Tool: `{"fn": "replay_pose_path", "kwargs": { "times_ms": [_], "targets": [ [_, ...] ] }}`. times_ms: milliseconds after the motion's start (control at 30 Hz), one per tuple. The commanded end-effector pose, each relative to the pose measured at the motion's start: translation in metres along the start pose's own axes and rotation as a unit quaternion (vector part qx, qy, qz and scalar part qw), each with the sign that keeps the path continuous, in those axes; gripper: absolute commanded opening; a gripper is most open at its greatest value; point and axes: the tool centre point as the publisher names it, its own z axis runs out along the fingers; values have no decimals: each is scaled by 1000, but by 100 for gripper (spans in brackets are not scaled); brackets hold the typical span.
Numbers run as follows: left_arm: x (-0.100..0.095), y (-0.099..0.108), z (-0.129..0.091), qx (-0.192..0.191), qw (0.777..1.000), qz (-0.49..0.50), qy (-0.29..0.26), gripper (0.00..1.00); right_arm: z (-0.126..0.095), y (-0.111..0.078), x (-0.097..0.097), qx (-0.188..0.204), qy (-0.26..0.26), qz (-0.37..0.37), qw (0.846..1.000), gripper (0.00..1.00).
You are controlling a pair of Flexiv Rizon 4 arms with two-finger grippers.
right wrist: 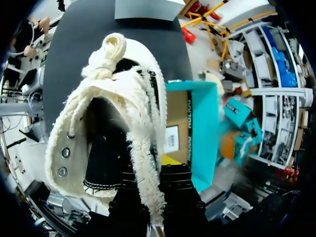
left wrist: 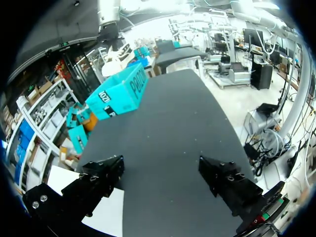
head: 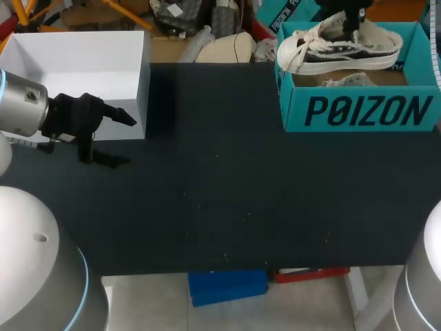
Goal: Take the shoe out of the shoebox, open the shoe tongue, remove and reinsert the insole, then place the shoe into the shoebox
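Observation:
A cream canvas shoe (head: pixel 341 45) with a black sole band and thick frayed laces hangs just above the teal shoebox (head: pixel 365 110) at the table's far right. My right gripper (head: pixel 353 27) comes down from above and is shut on the shoe's frayed rim. In the right wrist view that rim (right wrist: pixel 148 187) is pinched between the black fingers, with the shoebox (right wrist: pixel 202 128) below. My left gripper (head: pixel 118 138) hovers open and empty over the table's left side, beside the white box. In the left wrist view, the left gripper (left wrist: pixel 163 180) has only bare table between its fingers.
A white open box (head: pixel 76 62) stands at the back left, close to my left gripper. A second shoe (head: pixel 348 81) lies inside the shoebox. The dark table top (head: pixel 227 193) spreads across the middle and front. Clutter lies behind the back edge.

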Motion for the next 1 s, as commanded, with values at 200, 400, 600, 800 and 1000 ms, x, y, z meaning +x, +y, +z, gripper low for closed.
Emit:
{"fn": "replay_pose_path", "kwargs": {
  "times_ms": [200, 400, 600, 800, 1000],
  "targets": [
    [1, 0, 2, -1, 1000, 1, -3, 100, 31, -18, -69, 15, 43, 18, 999, 0],
    [1, 0, 2, -1, 1000, 1, -3, 100, 31, -18, -69, 15, 43, 18, 999, 0],
    [1, 0, 2, -1, 1000, 1, -3, 100, 31, -18, -69, 15, 43, 18, 999, 0],
    [1, 0, 2, -1, 1000, 1, -3, 100, 31, -18, -69, 15, 43, 18, 999, 0],
    [1, 0, 2, -1, 1000, 1, -3, 100, 31, -18, -69, 15, 43, 18, 999, 0]
  ]
}}
